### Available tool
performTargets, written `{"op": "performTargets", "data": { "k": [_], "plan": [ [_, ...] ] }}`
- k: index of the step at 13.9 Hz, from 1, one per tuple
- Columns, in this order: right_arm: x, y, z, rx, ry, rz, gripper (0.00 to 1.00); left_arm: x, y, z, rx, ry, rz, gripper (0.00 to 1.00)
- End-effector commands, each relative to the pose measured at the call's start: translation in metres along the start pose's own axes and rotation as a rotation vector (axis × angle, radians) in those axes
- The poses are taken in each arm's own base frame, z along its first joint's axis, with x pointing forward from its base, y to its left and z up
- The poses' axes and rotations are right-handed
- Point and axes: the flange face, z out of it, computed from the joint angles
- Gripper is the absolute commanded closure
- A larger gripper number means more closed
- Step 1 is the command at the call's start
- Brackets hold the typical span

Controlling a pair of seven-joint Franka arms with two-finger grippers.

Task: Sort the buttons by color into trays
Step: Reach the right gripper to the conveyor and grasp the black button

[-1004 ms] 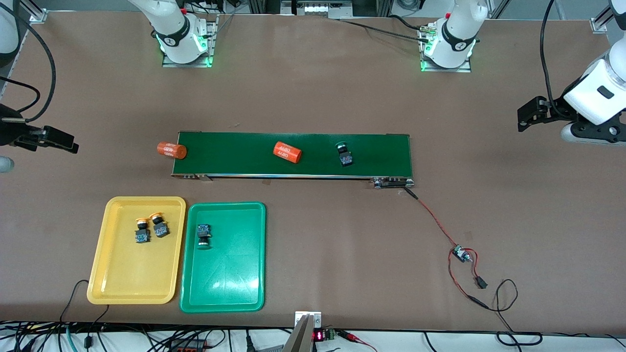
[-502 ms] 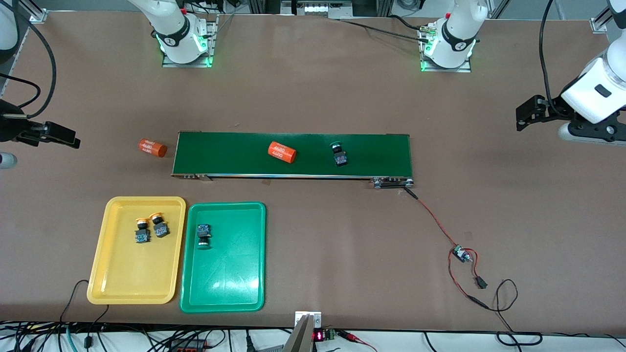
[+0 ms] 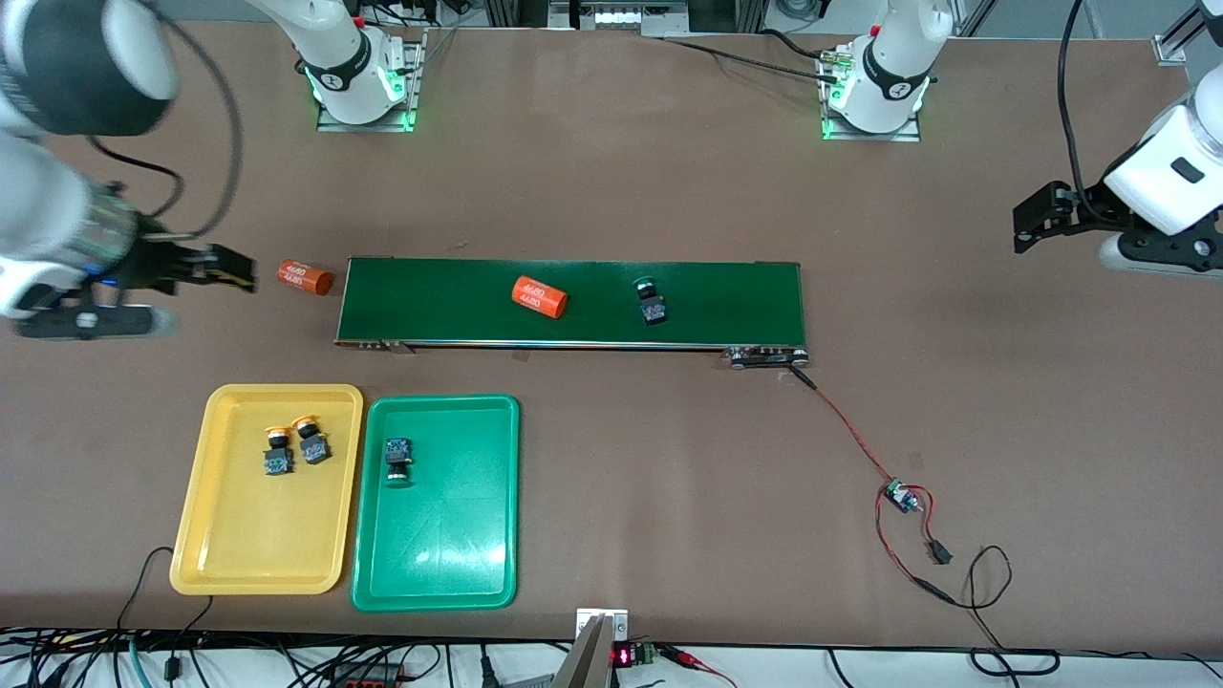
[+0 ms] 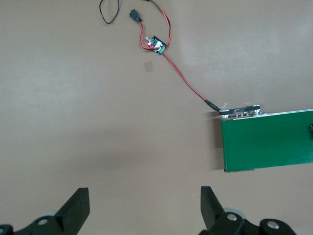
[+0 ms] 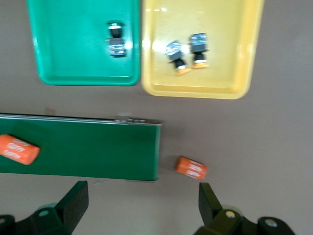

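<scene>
Front view: a green button (image 3: 652,300) is lying on the conveyor belt (image 3: 726,296) beside an orange cylinder (image 3: 540,297); two yellow buttons (image 3: 293,446) are sitting in the yellow tray (image 3: 250,545), one green button (image 3: 396,461) in the green tray (image 3: 449,554); the right tool (image 3: 215,268) is hanging beside a second cylinder (image 3: 305,277). Left wrist view: the left tool (image 4: 145,208) is spreading wide over bare table (image 4: 98,122). Right wrist view: fingers (image 5: 73,198) are standing apart.

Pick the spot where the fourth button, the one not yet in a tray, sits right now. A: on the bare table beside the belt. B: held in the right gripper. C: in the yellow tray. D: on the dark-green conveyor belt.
D: the green-capped button lies on the conveyor belt, near the orange cylinder.
</scene>
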Motion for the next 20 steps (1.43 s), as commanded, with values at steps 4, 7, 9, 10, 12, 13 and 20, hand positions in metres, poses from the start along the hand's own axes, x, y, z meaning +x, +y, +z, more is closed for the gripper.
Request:
{"op": "performTargets", "data": {
  "k": [4, 7, 9, 10, 12, 13, 20],
  "plan": [
    [-0.006, -0.138, 0.045, -0.018, -0.028, -0.053, 0.0, 0.002, 0.002, -0.002, 0.005, 0.022, 0.032, 0.0],
    [-0.021, -0.215, 0.073, -0.042, -0.024, -0.06, 0.0, 0.004, -0.014, 0.002, 0.006, 0.018, 0.005, 0.0],
    [-0.027, -0.258, 0.095, -0.035, -0.007, -0.026, 0.0, 0.004, -0.015, 0.001, 0.006, 0.021, 0.001, 0.0],
    [-0.028, -0.278, 0.109, -0.014, 0.001, 0.012, 0.0, 0.004, -0.015, 0.001, 0.006, 0.021, 0.001, 0.0],
    [-0.032, -0.311, 0.136, -0.009, 0.016, 0.013, 0.0, 0.005, -0.013, 0.003, 0.006, 0.02, 0.005, 0.0],
    [-0.031, -0.323, 0.148, -0.003, 0.028, -0.001, 0.0, 0.007, -0.011, 0.005, 0.005, 0.015, 0.008, 0.0],
    [-0.06, -0.408, 0.217, 0.047, 0.048, -0.176, 0.0, 0.007, -0.007, 0.005, 0.009, 0.015, 0.017, 0.0]
  ]
}}
